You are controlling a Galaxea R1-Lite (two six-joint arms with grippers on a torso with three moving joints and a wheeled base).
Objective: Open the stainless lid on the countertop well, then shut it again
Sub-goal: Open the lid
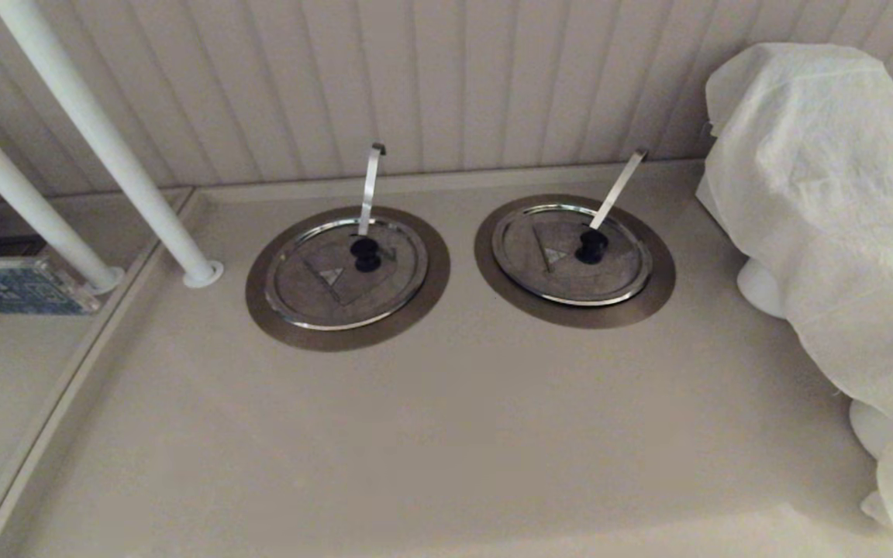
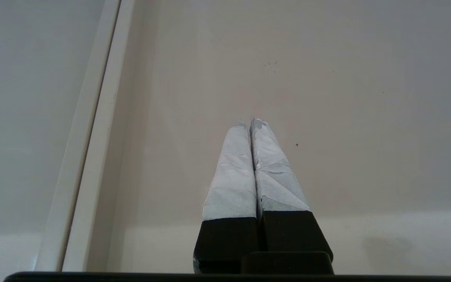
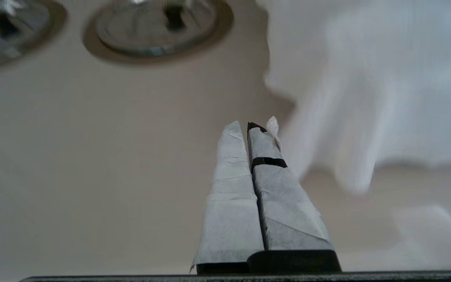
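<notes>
The stainless lid (image 1: 563, 267) lies shut and flat on the countertop well, whose dull-brown ring (image 1: 652, 298) sits flush in the beige counter at the back right. Its black knob (image 1: 591, 246) is at the centre, and a flat steel utensil handle (image 1: 618, 188) leans out towards the wall. The same lid (image 3: 159, 27) appears far ahead in the right wrist view. My right gripper (image 3: 245, 126) is shut and holds nothing, over bare counter well short of the lid. Over bare counter beside a raised edge strip, my left gripper (image 2: 249, 122) is shut and holds nothing. Neither gripper shows in the head view.
A twin lid (image 1: 346, 271) with an upright hooked handle (image 1: 370, 186) sits left of the task lid. A white cloth (image 1: 826, 201) drapes over something along the right side. Two slanted white poles (image 1: 98, 132) stand at the left by the counter's raised lip. A panelled wall closes the back.
</notes>
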